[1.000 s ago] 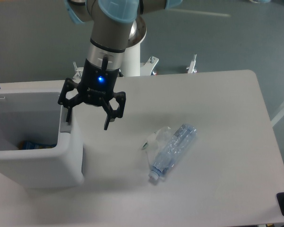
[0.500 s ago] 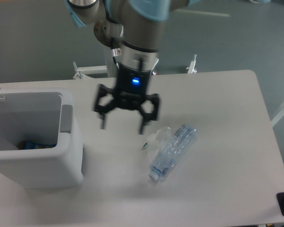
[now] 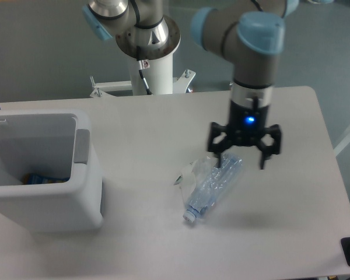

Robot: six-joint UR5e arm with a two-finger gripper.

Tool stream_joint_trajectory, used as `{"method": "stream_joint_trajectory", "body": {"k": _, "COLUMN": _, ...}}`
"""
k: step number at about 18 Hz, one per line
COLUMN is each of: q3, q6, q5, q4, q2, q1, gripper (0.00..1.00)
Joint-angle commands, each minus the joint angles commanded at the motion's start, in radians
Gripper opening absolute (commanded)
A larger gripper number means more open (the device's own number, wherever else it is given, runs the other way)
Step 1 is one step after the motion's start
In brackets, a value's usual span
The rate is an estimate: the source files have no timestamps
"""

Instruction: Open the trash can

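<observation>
One gripper [image 3: 242, 157] hangs over the right half of the white table [image 3: 291, 233], fingers spread wide & holding nothing, a blue light lit on its body — it is high above the table, in view near the upper end of a crushed clear plastic bottle [image 3: 213, 186], which lies tilted near the table's middle w/ its cap toward the front edge. The trash can [image 3: 46, 201] stands at the left edge, well apart from the gripper — top open, lid not seen over the opening, grey tab [image 3: 81, 146] on its right rim & something blue-and-yellow down inside, too small to tell what.
</observation>
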Motion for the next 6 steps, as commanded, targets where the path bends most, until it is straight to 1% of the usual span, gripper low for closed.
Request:
{"method": "stream_joint_trajectory", "body": {"k": 1, "q3": 0.006, "q6": 0.055, "q5": 0.018, "q4": -0.005, "q2": -0.011, "q1": 0.000, "gripper": 1.00}}
{"method": "stream_joint_trajectory", "body": {"k": 3, "q3": 0.015, "q6": 0.125, "q5": 0.051, "q4": -0.009, "q2": -0.023, "q1": 0.000, "gripper": 1.00}}
{"method": "stream_joint_trajectory", "body": {"k": 6, "q3": 0.005, "q6": 0.163, "q5": 0.101, "q4": -0.012, "q2": -0.028, "q1": -0.005, "gripper": 1.00}}
